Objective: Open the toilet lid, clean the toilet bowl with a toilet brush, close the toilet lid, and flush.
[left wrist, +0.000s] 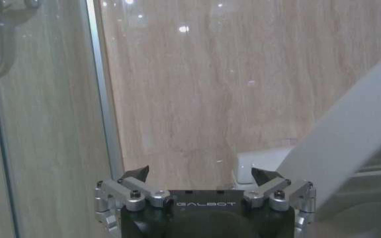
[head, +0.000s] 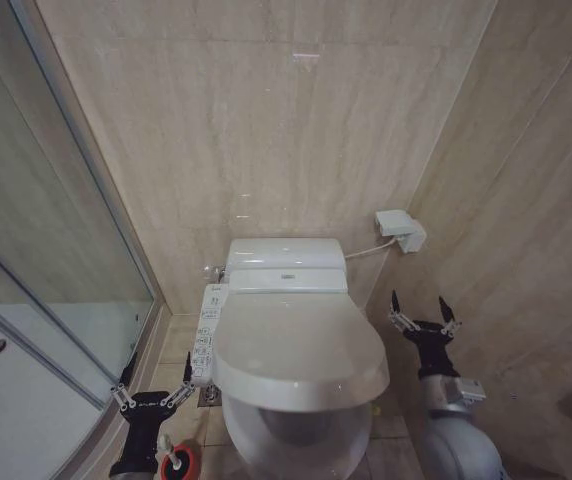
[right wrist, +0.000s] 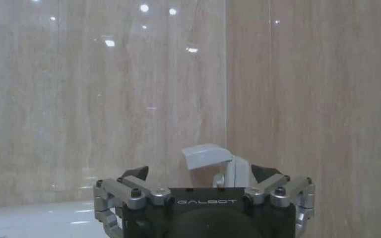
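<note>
The toilet lid (head: 301, 345) is partly raised over the toilet bowl (head: 296, 445), with a dark gap under its front edge. In the left wrist view the lid (left wrist: 356, 124) shows as a slanted white surface. The toilet brush (head: 164, 441) stands with its pale handle up in a red holder (head: 179, 463) on the floor left of the bowl. My left gripper (head: 156, 365) (left wrist: 200, 174) is open, low beside the bowl's left side, just above the holder. Right of the bowl, my right gripper (head: 419, 305) (right wrist: 200, 172) is open and holds nothing.
A white button panel (head: 206, 335) runs along the bowl's left side. The glass shower enclosure (head: 56, 250) and its white tray (head: 16, 420) close off the left. A white wall box (head: 401, 230) (right wrist: 207, 156) with a cable sits right of the tank (head: 286, 253). Tiled walls stand close behind and at right.
</note>
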Controlling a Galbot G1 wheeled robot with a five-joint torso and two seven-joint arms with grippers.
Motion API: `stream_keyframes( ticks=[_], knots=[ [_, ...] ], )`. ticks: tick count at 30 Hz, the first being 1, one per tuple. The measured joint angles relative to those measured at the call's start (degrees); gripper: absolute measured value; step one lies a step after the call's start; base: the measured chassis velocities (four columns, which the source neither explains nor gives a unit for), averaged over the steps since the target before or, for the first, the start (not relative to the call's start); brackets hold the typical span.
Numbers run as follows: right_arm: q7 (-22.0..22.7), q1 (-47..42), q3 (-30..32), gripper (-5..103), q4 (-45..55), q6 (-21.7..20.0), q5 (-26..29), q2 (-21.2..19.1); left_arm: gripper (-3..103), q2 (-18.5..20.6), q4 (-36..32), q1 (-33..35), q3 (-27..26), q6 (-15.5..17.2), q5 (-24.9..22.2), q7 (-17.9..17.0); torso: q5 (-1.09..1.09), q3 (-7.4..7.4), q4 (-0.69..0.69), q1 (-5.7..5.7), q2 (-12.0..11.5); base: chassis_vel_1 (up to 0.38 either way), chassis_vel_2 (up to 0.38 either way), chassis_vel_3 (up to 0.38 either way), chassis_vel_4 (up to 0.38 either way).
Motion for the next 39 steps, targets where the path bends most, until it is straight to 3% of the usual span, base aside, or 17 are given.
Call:
stream_keyframes(
  ticks=[11,16,39],
  knots=[
    [-1.69,-5.67,1.02,100,6.76,-5.15,-2.02,2.92,100,0.00,0.00,0.00,0.00,0.00,0.00,0.00,0.01,0.00,0.00,0.00,0.00,0.000,0.000,0.000,0.000],
    [-3.10,-7.67,1.00,100,7.44,-4.25,-4.34,3.72,100,0.00,0.00,0.00,0.00,0.00,0.00,0.00,0.00,0.00,0.00,0.00,0.00,0.000,0.000,0.000,0.000],
    [-2.73,-9.31,0.19,100,9.97,-3.78,-3.35,4.79,100,0.00,0.00,0.00,0.00,0.00,0.00,0.00,0.00,0.00,0.00,0.00,0.00,0.000,0.000,0.000,0.000]
  ],
)
